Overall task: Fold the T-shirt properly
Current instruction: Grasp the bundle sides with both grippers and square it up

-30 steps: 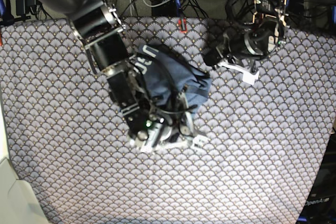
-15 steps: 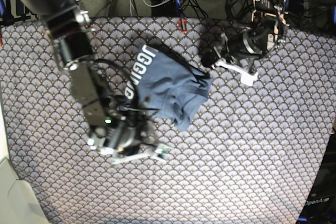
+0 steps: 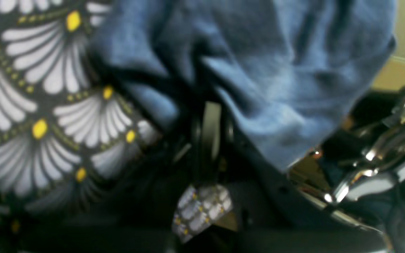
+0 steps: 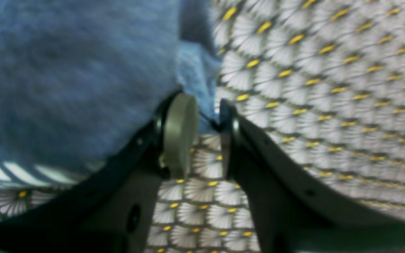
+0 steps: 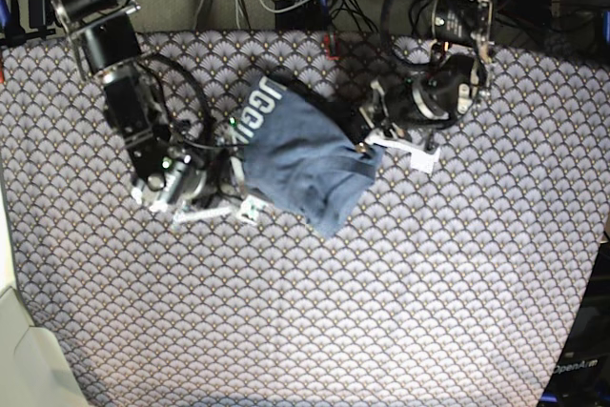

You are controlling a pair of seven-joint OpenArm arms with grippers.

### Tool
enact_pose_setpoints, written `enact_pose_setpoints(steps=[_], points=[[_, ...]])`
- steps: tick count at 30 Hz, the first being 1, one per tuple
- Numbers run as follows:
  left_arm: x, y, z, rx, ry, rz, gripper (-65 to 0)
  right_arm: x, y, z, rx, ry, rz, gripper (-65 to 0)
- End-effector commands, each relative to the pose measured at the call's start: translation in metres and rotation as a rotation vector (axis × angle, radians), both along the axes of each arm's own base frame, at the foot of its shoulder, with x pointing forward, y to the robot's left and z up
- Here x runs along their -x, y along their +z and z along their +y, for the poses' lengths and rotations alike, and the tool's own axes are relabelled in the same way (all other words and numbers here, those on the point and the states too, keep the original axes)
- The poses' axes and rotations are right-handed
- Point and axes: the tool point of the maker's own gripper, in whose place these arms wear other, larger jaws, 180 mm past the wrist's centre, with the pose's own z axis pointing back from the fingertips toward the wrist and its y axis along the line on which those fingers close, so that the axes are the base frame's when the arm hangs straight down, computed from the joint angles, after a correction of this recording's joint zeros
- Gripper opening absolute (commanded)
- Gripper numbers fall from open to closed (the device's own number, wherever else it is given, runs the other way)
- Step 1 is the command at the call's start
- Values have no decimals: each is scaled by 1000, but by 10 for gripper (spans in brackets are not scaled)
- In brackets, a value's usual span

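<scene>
The T-shirt [image 5: 303,159] lies crumpled a little toward 12 o'clock of the middle of the tablecloth [image 5: 457,293]. It looks soft and light, so it should bend and slide easily; a hem or a sleeve edge seems the best place to hold. There is one T-shirt and there are two grippers. The right gripper [image 4: 207,119], at the shirt's 9 o'clock edge, stands half open around a bit of cloth. The left gripper [image 5: 367,145], at 3 o'clock, is closed, and whether it pinches cloth cannot be told.
</scene>
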Motion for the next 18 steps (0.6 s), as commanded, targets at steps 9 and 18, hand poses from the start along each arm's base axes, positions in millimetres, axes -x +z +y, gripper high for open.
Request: enact_pose_setpoints(steps=[9, 18], points=[[-46, 8, -26, 80, 51, -27, -647, 12, -6, 0, -3, -2, 27, -511], [-76, 46, -38, 120, 75, -141, -647, 56, 39, 37, -98, 92, -106, -561]])
